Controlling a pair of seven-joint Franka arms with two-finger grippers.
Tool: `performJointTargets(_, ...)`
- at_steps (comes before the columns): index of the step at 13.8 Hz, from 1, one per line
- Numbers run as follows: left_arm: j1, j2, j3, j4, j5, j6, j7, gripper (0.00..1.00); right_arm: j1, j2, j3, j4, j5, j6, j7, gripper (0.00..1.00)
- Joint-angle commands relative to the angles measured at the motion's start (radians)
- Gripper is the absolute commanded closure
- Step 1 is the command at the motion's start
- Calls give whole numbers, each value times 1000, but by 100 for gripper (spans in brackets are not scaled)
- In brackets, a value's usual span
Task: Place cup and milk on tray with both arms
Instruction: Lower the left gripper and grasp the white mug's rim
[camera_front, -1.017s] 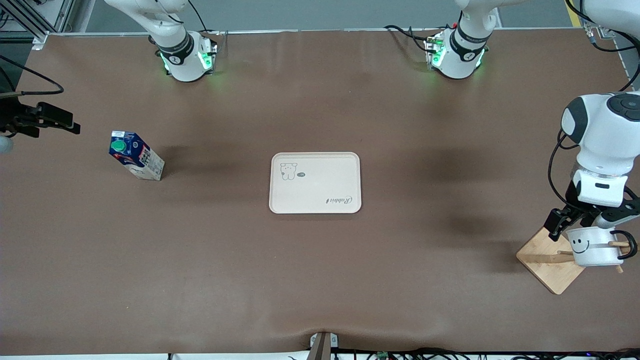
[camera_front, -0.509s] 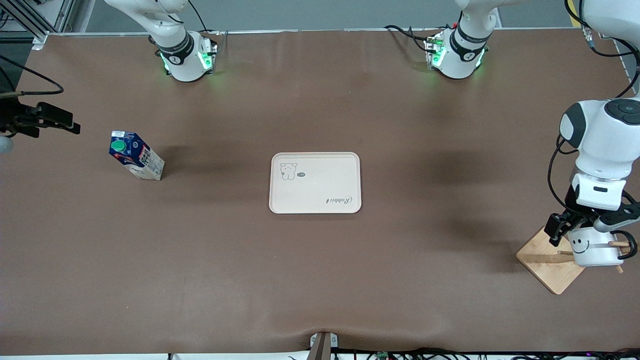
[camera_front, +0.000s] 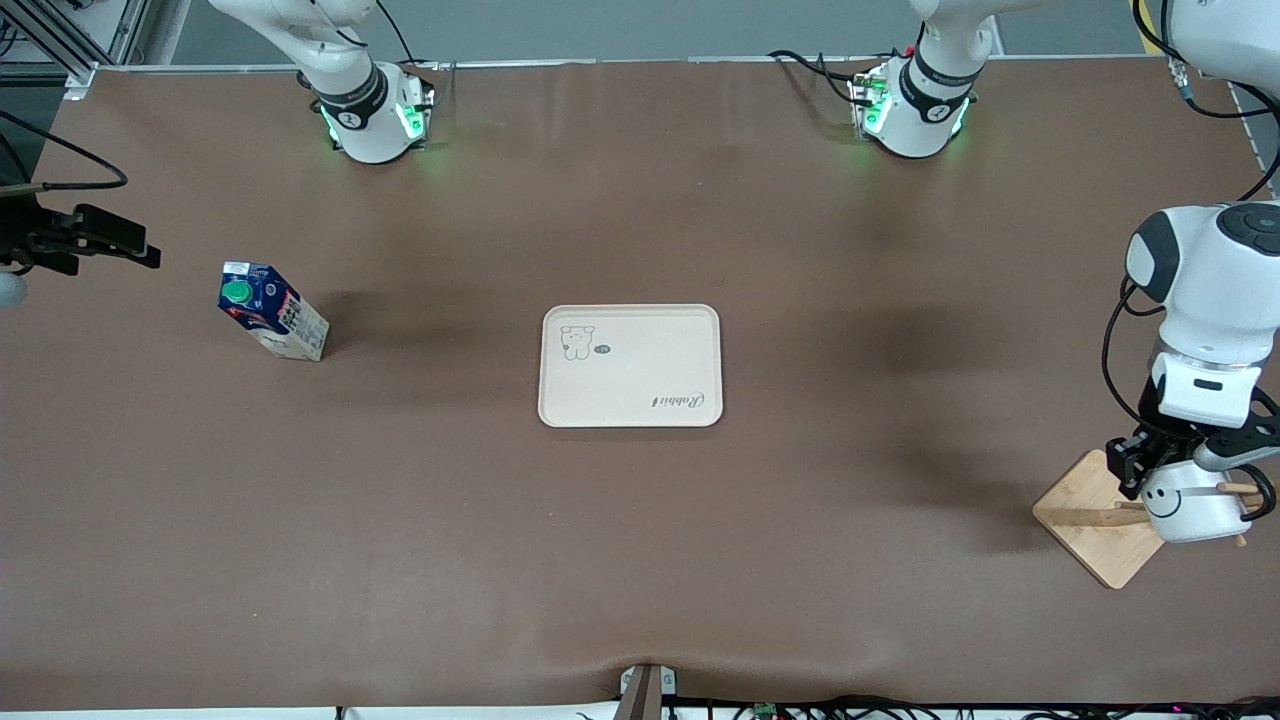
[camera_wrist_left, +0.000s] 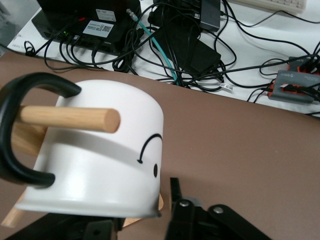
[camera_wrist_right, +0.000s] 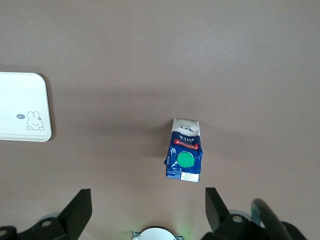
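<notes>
I read the tray (camera_front: 630, 366) bare at mid-table. The cup (camera_front: 1192, 502) hangs by its handle on a wooden peg (camera_wrist_left: 70, 119), left gripper (camera_front: 1170, 462) straddling it, fingers closing. Milk (camera_front: 272, 323) stands toward the right arm's end; right gripper (camera_wrist_right: 147, 212) wide above it. Brown table (camera_front: 640, 560).

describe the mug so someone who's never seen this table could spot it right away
Find the square wooden stand at the left arm's end of the table, nearer the front camera than the tray. The cup hangs there by its black loop handle on a wooden peg, with the left hand at it. It is white with a black smiley face.
</notes>
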Motion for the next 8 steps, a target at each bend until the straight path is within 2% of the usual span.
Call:
performJointTargets(1,3,6,-4,16,25,9,26,72,-4,8,2,18,12,-3,13,0)
performJointTargets(3,-4,6,-5,16,26,2,26,88,-4,8,2,18,12,-3,13,0)
performJointTargets(4,-4,6,-7,15,26,1,30,94,-4,8,2,18,12,-3,13,0)
performJointTargets(8,-12,3,-10,7,34,-1,43,100,-4,8,2,18,12,-3,13,0)
